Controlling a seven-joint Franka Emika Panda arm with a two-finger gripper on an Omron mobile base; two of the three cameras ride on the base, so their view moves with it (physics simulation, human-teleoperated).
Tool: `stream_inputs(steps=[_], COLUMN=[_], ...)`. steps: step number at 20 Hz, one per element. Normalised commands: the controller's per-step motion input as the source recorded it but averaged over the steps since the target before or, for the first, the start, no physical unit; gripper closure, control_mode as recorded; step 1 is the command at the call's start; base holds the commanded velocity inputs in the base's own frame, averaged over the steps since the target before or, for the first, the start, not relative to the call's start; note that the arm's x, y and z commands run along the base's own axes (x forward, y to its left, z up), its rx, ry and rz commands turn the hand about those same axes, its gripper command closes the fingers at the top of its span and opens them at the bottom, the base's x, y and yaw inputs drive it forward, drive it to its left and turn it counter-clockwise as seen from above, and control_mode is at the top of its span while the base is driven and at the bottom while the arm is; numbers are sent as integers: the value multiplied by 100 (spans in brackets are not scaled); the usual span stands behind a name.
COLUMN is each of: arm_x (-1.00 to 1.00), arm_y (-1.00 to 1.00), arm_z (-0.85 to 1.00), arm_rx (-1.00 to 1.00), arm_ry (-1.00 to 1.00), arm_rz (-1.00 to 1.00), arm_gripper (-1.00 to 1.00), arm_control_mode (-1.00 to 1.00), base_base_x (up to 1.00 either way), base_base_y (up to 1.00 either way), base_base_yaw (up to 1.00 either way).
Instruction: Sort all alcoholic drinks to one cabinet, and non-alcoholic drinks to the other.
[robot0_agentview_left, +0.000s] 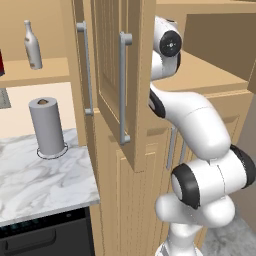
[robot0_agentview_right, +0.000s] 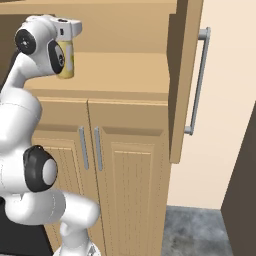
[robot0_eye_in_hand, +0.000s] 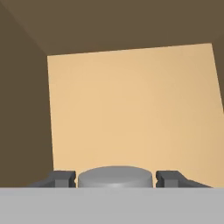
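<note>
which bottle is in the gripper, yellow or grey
The yellow bottle, its pale cap between the fingers inside the tall cabinet. The grey bottle stands apart on a shelf.

The pantry unit (robot0_agentview_left: 125, 165) was viewed closely from behind-left and behind-right (robot0_agentview_right: 125, 165), both views sharing its open shelf (robot0_agentview_right: 120, 70). The hand view was aimed along the fingers (robot0_eye_in_hand: 61, 178) into the shelf.

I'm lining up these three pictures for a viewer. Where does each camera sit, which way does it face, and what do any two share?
Left base view: behind-left of the arm, facing the pantry unit, its open door, and the marble counter; arm at right.
Right base view: behind-right, facing the pantry shelf; arm at left.
Hand view: on the hand, looking into the pantry; gripper around the grey cap of the yellow bottle.
Right base and hand views share the bottle.
</note>
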Motion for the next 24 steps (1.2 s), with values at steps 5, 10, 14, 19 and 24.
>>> stream_inputs(steps=[5, 10, 14, 19, 24], arm_x=[21, 1, 0, -18, -49], arm_y=[12, 1, 0, 0, 0], arm_z=[-23, -3, -6, 0, 0], arm_rx=[1, 8, 9, 9, 7], arm_ry=[5, 2, 6, 1, 0], arm_rz=[0, 0, 0, 0, 0], arm_gripper=[-100, -100, -100, -100, -100], arm_control_mode=[-100, -100, -100, -100, -100], base_base_x=[0, 0, 0, 0, 0], base_base_y=[0, 0, 0, 0, 0], base_base_yaw=[0, 0, 0, 0, 0])
